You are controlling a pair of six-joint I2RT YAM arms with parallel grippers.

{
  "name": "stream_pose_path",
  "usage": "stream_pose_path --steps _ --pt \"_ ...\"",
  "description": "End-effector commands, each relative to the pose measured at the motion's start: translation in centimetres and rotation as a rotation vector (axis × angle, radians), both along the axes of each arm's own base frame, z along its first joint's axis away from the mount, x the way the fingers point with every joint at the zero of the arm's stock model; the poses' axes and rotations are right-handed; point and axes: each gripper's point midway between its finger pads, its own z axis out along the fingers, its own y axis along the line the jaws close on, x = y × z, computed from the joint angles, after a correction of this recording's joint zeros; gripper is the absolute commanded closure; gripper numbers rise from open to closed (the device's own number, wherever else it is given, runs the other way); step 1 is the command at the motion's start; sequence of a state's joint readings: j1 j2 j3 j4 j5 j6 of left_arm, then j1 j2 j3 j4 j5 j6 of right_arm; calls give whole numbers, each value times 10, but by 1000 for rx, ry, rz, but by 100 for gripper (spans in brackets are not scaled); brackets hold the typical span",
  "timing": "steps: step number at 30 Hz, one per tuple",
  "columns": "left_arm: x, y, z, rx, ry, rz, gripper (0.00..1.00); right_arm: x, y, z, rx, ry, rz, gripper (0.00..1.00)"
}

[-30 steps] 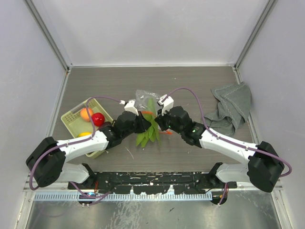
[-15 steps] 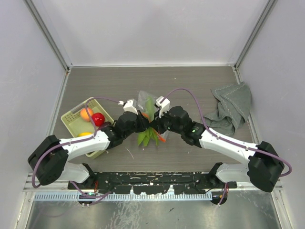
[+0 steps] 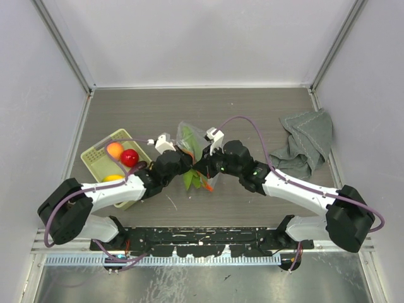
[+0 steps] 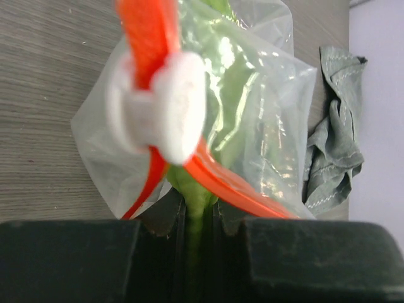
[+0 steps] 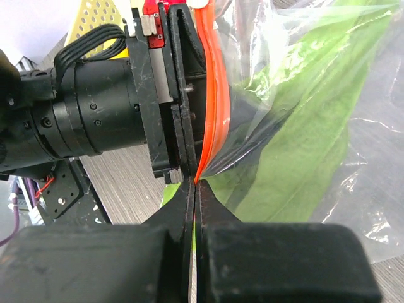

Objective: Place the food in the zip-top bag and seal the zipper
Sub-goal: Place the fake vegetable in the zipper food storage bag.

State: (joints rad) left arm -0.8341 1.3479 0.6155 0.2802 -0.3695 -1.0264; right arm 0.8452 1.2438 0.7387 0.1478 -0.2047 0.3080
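Observation:
The clear zip-top bag [image 3: 188, 134] lies mid-table, its mouth toward the arms. My left gripper [image 4: 194, 211] is shut on the stem of a leafy green food piece [image 4: 237, 95] that reaches through the mouth into the bag. The red-orange zipper [image 4: 237, 189] carries a white slider [image 4: 165, 107] and loops round the leaf. My right gripper [image 5: 196, 186] is shut on the end of the zipper strip [image 5: 211, 113], close against the left gripper [image 5: 167, 95]. More green leaf [image 3: 189, 180] shows below the two grippers. Red [image 3: 130, 157], orange [image 3: 114, 149] and yellow [image 3: 112, 178] food pieces sit in the basket.
A pale green basket [image 3: 95, 159] stands at the left, beside the left arm. A grey crumpled cloth [image 3: 307, 142] lies at the right. White walls close the table on three sides.
Both grippers have drawn together and shifted slightly left. The right gripper has pinched fully shut on the zipper strip. The leaf sits further inside the bag, with less of it lying on the table.

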Motion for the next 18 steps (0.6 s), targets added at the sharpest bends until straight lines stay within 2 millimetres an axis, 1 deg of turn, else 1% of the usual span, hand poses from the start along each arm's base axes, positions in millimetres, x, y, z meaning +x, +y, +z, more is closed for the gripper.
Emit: stream_pose_path --steps 1,4,8,9,11,14,16,18 --pt "21 7 15 -104 -45 158 95 -7 15 24 112 -8 50 100" --pt "25 10 13 -108 -46 196 92 -9 19 23 123 7 58 100" --pt "29 14 17 -103 -71 257 88 -11 22 23 146 25 65 100" --pt "30 14 18 -100 -79 266 85 -12 23 23 152 29 68 100" --pt "30 11 19 -101 -78 262 73 -11 25 23 158 33 63 100" --pt "27 8 17 -81 -68 230 58 -2 19 25 151 21 2 100" --pt "22 8 14 -61 -52 211 50 7 12 27 139 6 -58 100" --pt "18 10 14 -36 -39 193 45 14 7 31 126 -18 -102 100"
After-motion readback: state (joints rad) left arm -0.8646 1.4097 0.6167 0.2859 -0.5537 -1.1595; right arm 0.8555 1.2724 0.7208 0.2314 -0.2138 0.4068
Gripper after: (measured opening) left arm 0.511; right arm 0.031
